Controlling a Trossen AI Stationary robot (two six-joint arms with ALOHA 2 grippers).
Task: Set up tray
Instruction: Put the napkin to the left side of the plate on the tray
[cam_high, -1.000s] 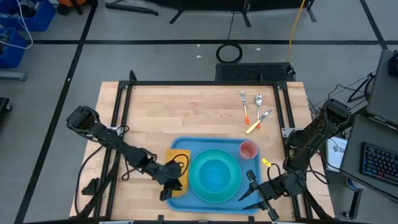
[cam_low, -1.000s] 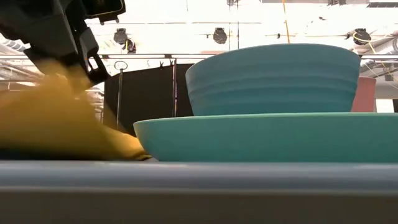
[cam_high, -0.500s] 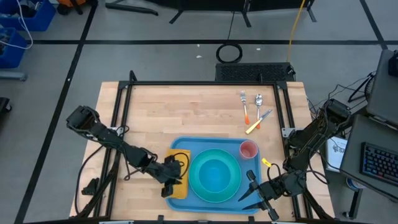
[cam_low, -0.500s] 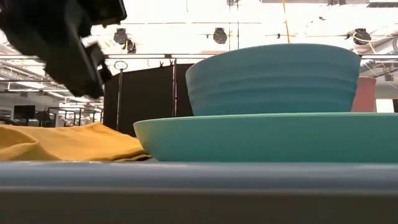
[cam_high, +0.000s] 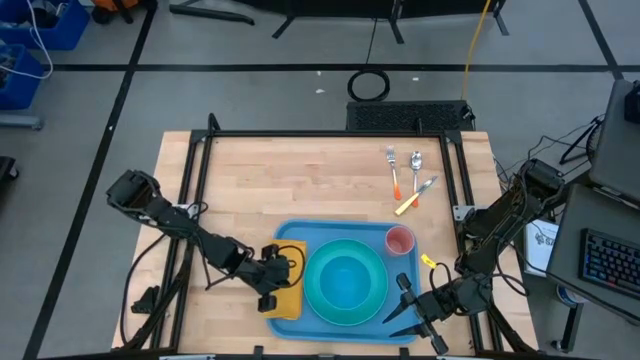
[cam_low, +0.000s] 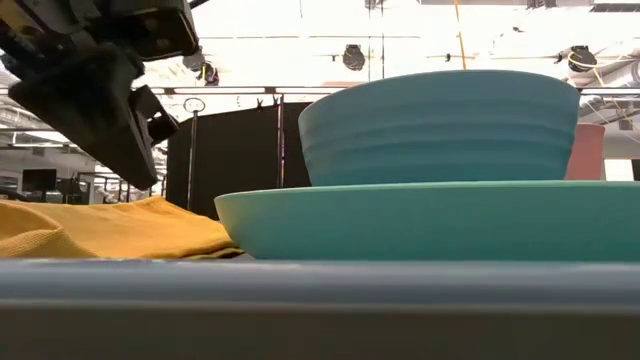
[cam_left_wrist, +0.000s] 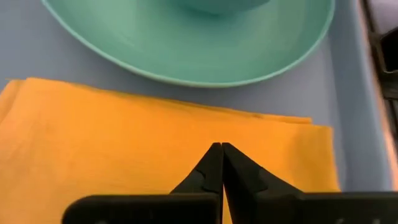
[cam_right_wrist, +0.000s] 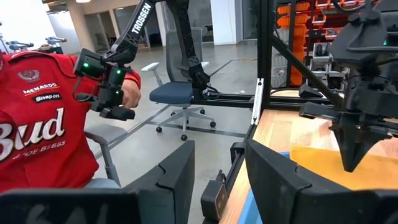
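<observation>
The blue tray (cam_high: 296, 236) lies at the table's near edge. On it rest a teal plate (cam_high: 345, 300) with a teal bowl (cam_high: 346, 274), a pink cup (cam_high: 399, 240), and a folded yellow cloth (cam_high: 290, 306) flat on the tray's left part. My left gripper (cam_left_wrist: 217, 147) is shut and hangs just above the cloth (cam_left_wrist: 112, 143); the low view shows this gripper (cam_low: 120, 130) clear of the cloth (cam_low: 110, 228). My right gripper (cam_right_wrist: 217, 163) waits open at the tray's near right corner (cam_high: 404, 312).
A fork (cam_high: 393, 166), a spoon (cam_high: 416, 164) and a yellow-handled knife (cam_high: 414, 196) lie on the bare wood beyond the tray, toward the far right. Black frame rails run along the table's sides. A person in a red shirt (cam_right_wrist: 37, 130) sits by the table.
A second ago the yellow cloth was bunched up and raised under my left gripper. It has since dropped and lies flat on the tray. My left gripper has come lower over it and drawn slightly toward the table's far edge.
</observation>
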